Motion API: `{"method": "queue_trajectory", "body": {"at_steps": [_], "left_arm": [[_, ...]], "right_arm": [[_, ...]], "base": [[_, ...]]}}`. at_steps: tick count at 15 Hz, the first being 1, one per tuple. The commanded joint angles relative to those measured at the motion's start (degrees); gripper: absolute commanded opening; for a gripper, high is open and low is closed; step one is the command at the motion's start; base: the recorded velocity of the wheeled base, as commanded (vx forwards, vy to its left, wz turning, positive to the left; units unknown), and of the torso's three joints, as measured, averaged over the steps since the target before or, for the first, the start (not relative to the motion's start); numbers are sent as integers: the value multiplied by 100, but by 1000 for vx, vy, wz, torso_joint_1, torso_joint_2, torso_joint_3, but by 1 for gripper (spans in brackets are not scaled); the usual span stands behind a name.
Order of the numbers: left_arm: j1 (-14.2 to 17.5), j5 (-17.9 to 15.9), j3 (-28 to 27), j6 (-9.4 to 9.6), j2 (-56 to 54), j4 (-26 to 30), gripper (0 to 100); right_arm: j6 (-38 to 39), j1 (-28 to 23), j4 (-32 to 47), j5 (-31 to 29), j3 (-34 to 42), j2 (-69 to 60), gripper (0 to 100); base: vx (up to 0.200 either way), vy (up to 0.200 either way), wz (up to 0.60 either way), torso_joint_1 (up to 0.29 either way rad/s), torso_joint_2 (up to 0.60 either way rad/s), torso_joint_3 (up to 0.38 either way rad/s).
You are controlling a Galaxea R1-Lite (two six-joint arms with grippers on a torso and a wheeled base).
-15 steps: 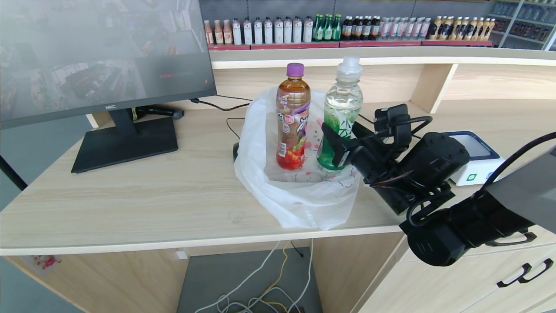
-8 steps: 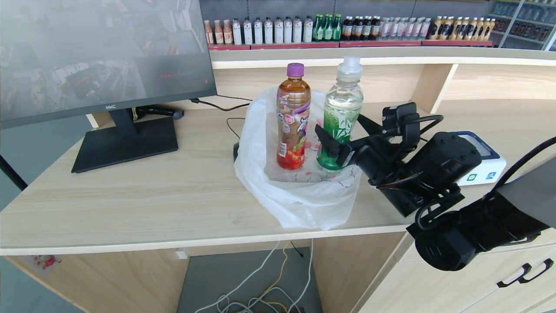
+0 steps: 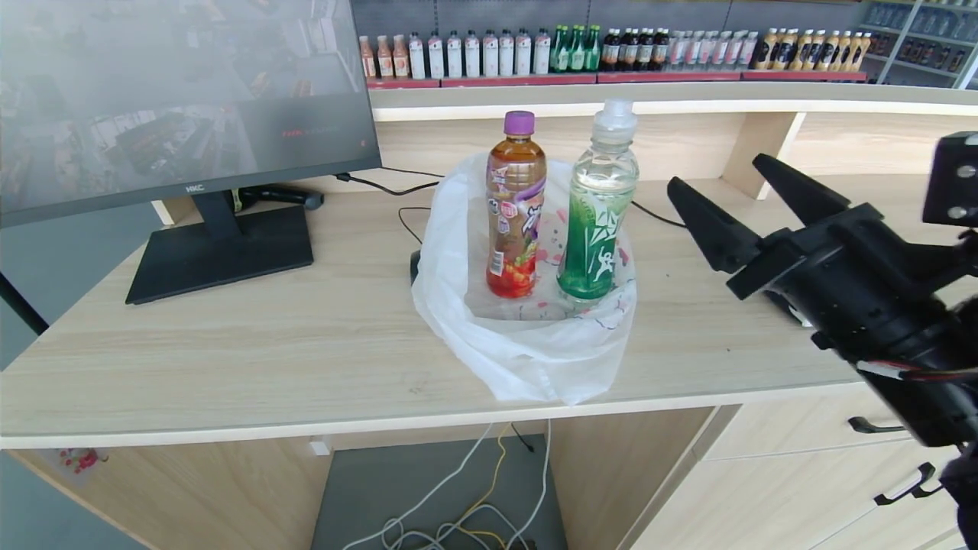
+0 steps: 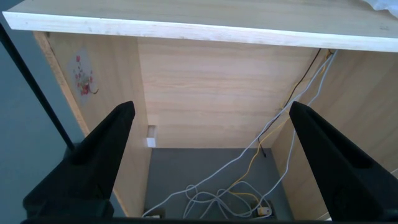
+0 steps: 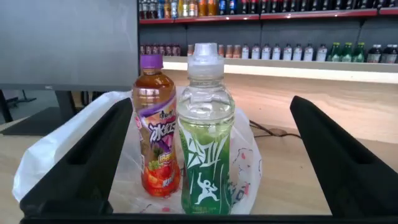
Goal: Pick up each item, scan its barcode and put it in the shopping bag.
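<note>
Two bottles stand upright side by side in the white shopping bag (image 3: 466, 252) on the wooden counter: an amber tea bottle (image 3: 516, 206) with a purple cap and a clear bottle with a green label (image 3: 600, 206). In the right wrist view the tea bottle (image 5: 158, 127) and the green-label bottle (image 5: 206, 134) stand ahead in the shopping bag (image 5: 56, 152). My right gripper (image 3: 733, 191) hangs open and empty to the right of the bottles, apart from them. My left gripper (image 4: 211, 118) is open and empty in front of the counter's edge, facing the space under it.
A monitor (image 3: 176, 92) on a black stand (image 3: 221, 252) fills the counter's left. Cables (image 3: 405, 191) run behind the bag. Drawers (image 3: 879, 451) sit under the counter at right. Loose wires (image 4: 230, 193) lie on the floor underneath. Shelves of bottles (image 3: 611, 50) line the back wall.
My right gripper has let go of the green-label bottle, opened and pulled back to the right and up. The bottle stays upright in the bag. The arm now hides the white and blue scanner.
</note>
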Motion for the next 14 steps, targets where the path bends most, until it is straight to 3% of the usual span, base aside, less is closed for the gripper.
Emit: {"method": "queue_trajectory", "body": {"at_steps": [1, 4, 7, 8, 9, 10, 11, 14], "left_arm": [[1, 0, 0, 5, 1, -1, 100], [1, 0, 0, 5, 1, -1, 100], [-7, 0, 0, 5, 1, -1, 100], [-7, 0, 0, 14, 1, -1, 100], [-7, 0, 0, 14, 1, -1, 100], [-7, 0, 0, 14, 1, -1, 100], [-7, 0, 0, 5, 1, -1, 100], [-7, 0, 0, 5, 1, -1, 100]], "right_arm": [[-17, -25, -30, 28, 1503, -2414, 100], [-26, -25, -13, 28, 2786, -3847, 100], [-465, 2, 699, 160, 2892, -4831, 100], [-764, 2, 2246, 529, 2892, -5719, 100], [-843, 2, 2853, 590, 2892, -6044, 100], [-1028, 2, 4892, 599, 2865, -7178, 100], [-1028, 2, 6043, 608, 2848, -7890, 100], [-1010, -7, 7968, 599, 2883, -8944, 100]], "base": [[0, 0, 0, 0, 0, 0], [0, 0, 0, 0, 0, 0], [0, 0, 0, 0, 0, 0], [0, 0, 0, 0, 0, 0], [0, 0, 0, 0, 0, 0], [0, 0, 0, 0, 0, 0], [0, 0, 0, 0, 0, 0], [0, 0, 0, 0, 0, 0]]}}
